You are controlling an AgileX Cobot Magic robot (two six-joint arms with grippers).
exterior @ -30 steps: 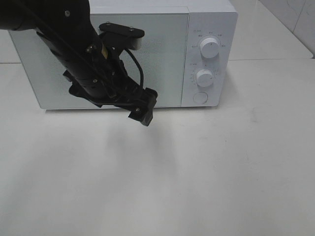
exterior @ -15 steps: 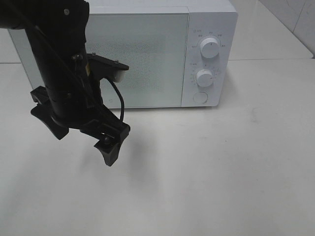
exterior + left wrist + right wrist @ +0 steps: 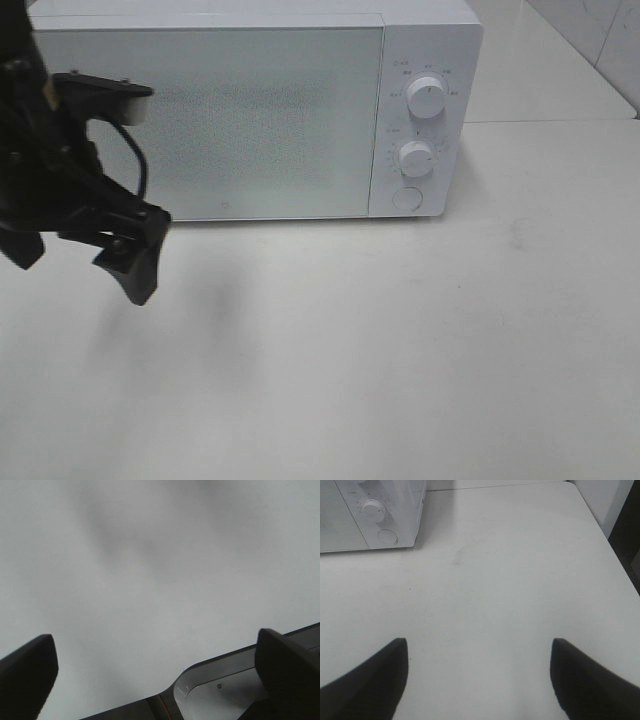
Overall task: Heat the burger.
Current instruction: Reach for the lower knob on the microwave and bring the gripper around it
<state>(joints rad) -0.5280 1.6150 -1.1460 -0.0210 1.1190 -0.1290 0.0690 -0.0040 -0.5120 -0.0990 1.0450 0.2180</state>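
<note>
The burger is out of view in every frame. A white microwave [image 3: 425, 40] stands at the back of the table with its frosted door [image 3: 210, 120] shut. My left gripper [image 3: 78, 262] hangs open at the far left, in front of the microwave's left end and above the table, with nothing between its black fingers [image 3: 135, 268]. In the left wrist view the left gripper [image 3: 157, 672] shows only bare surface between its jaws. My right gripper [image 3: 480, 680] is open over the bare table, holding nothing; it does not show in the high view.
Two round knobs [image 3: 427, 98] [image 3: 415, 158] and a round button [image 3: 406, 198] sit on the microwave's right panel. The microwave [image 3: 370, 510] also shows in the right wrist view. The white table [image 3: 400, 340] stretches in front. A tiled wall rises at the back right.
My left arm has swung from in front of the microwave door to the far left and lowered a little. Most of the door is now uncovered. The right gripper has stayed put.
</note>
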